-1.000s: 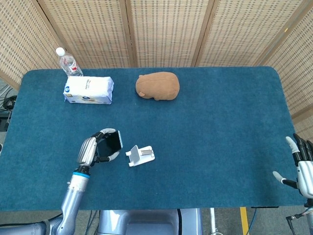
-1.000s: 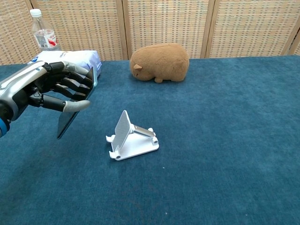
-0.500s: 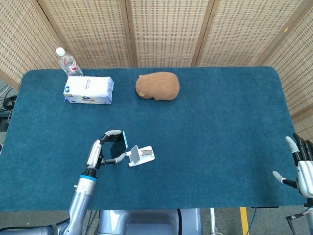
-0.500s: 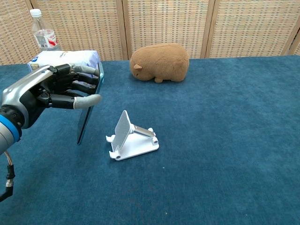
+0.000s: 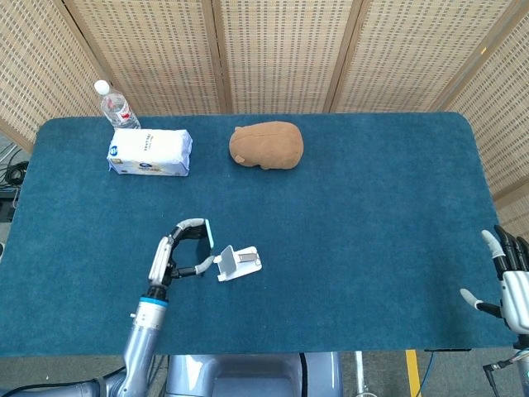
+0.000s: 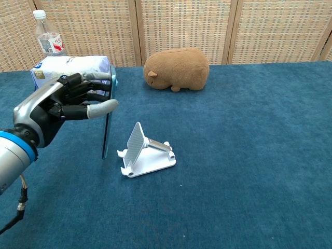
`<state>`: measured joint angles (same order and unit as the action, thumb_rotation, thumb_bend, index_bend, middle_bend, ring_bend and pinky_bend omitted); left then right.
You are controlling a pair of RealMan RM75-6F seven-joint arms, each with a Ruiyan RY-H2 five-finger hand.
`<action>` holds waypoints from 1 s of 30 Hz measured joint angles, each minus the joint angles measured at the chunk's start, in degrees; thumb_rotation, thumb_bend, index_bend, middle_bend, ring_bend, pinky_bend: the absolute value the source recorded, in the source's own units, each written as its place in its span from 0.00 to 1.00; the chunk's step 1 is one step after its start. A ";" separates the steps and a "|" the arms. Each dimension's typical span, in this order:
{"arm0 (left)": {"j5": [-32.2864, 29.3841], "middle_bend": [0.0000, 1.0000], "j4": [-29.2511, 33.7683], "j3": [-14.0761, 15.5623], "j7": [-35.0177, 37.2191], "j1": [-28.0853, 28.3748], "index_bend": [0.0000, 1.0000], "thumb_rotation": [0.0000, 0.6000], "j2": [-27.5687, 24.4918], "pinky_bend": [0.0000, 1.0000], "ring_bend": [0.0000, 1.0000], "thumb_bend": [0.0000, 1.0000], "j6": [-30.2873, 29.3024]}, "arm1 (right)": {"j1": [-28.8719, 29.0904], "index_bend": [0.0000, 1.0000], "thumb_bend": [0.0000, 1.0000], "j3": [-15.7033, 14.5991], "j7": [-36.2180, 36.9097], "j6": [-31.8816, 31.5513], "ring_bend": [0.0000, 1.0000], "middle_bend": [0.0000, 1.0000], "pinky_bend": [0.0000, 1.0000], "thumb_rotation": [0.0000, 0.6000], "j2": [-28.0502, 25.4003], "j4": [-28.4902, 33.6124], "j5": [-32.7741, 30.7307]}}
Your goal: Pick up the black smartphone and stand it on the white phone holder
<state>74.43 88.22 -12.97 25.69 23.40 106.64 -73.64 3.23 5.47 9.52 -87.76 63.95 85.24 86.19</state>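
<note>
Near the front left of the bench, your left hand holds the phone up on its end, fingers clamped on its top part. The phone's bottom edge is just beside the holder, on its left, not on it yet. The grip looks thin, so the phone could slip or tip. If you push sideways too low, you may knock the light holder away. Your right hand waits at the front right corner, fingers apart, holding nothing.
</note>
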 measured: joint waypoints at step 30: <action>3.61 0.43 -10.46 -0.19 3.93 3.42 0.35 1.00 7.98 0.31 0.32 0.18 1.49 | 0.15 0.00 0.10 0.06 0.44 0.29 0.00 0.00 0.00 1.00 -0.10 -0.07 -0.23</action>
<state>78.03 77.76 -13.15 29.62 26.83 114.61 -72.16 3.38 5.53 9.96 -87.47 63.84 85.17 85.95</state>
